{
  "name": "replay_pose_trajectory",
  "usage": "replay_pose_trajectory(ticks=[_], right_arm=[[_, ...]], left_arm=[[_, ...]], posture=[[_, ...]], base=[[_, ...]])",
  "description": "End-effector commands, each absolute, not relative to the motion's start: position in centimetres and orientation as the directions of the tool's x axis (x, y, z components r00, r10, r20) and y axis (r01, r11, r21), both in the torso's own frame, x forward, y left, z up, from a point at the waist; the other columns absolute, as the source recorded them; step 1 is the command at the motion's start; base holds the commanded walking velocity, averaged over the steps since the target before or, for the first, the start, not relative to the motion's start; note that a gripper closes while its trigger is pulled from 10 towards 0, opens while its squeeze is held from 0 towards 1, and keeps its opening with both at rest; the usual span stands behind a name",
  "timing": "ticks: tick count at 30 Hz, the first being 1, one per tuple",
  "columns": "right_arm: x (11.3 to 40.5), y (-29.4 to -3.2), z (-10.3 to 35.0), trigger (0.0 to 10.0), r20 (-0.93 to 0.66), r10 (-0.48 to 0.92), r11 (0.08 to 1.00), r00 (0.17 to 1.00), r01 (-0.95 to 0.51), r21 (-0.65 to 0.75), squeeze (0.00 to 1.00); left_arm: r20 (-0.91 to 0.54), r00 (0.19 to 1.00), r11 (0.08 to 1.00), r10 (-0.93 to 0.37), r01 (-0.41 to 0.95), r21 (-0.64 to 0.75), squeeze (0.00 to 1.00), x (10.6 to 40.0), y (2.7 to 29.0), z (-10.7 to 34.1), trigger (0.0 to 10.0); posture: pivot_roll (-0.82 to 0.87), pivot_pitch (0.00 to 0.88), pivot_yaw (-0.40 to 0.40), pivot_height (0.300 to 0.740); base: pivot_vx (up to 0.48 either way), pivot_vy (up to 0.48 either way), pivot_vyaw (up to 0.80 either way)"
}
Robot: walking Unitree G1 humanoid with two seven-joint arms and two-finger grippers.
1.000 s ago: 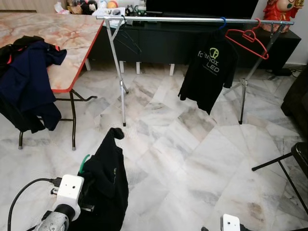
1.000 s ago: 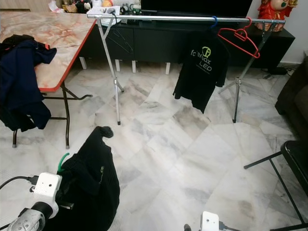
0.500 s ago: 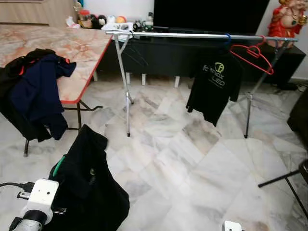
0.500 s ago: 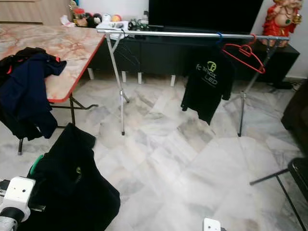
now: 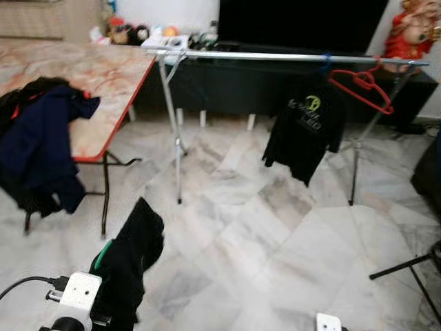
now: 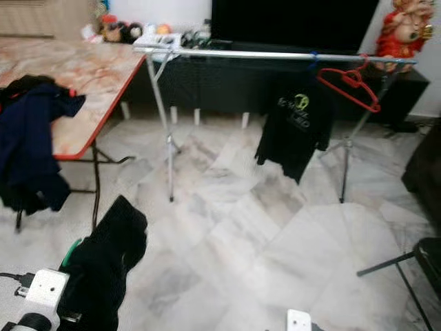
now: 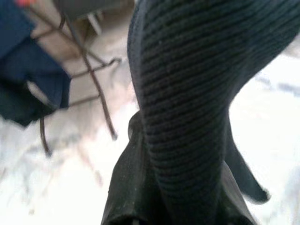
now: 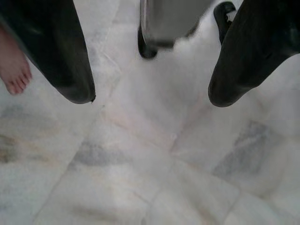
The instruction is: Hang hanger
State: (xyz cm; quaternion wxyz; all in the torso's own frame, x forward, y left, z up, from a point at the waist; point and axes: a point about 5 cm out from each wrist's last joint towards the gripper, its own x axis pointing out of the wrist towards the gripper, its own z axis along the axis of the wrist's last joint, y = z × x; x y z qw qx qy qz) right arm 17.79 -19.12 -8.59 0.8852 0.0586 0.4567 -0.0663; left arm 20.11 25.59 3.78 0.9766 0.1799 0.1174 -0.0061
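One black garment on a green hanger hangs near-left — left gripper holds the hanger; right gripper spread wide.

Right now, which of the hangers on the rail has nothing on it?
The red hanger near the right end of the rail is bare. The blue-hooked one beside it carries the black T-shirt with the yellow logo.

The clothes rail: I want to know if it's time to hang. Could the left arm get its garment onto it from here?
Probably not yet. The clothes rail stands well across open marble floor, far from the left gripper holding the black garment on its green hanger; nothing blocks the way.
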Motion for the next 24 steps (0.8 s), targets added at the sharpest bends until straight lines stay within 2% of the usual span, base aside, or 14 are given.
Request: replay_pose_trajectory(ticks=[1, 5, 10, 24], right_arm=[[17.3, -19.9, -8.7, 10.0, -0.825, -0.091, 0.982, 0.557, 0.189, 0.019, 0.00], [17.4, -19.9, -8.7, 10.0, -0.823, -0.093, 0.980, 0.560, 0.198, 0.024, 0.00], [17.5, -19.9, -8.6, 10.0, -0.825, -0.095, 0.979, 0.558, 0.204, 0.024, 0.00], [17.6, -19.9, -8.6, 10.0, -0.820, -0.087, 0.978, 0.565, 0.204, 0.037, 0.00]], left_arm=[[-0.196, 0.980, 0.939, -0.004, 0.071, 0.337, 0.00, 20.7, 24.7, 4.3, 10.0], [-0.196, 0.981, 0.941, -0.009, 0.074, 0.330, 0.00, 20.9, 24.4, 4.3, 10.0], [-0.201, 0.979, 0.945, -0.021, 0.085, 0.316, 0.00, 20.9, 23.9, 4.1, 10.0], [-0.205, 0.979, 0.949, -0.022, 0.085, 0.303, 0.00, 20.8, 23.7, 4.0, 10.0]], posture=[[0.06, 0.079, -0.020, 0.740], [0.06, 0.073, -0.018, 0.740], [0.06, 0.068, -0.018, 0.740], [0.06, 0.081, -0.022, 0.740]], base=[[0.431, 0.000, 0.00], [0.442, 0.000, -0.10], [0.445, 0.000, -0.74], [0.475, 0.000, 0.00]])
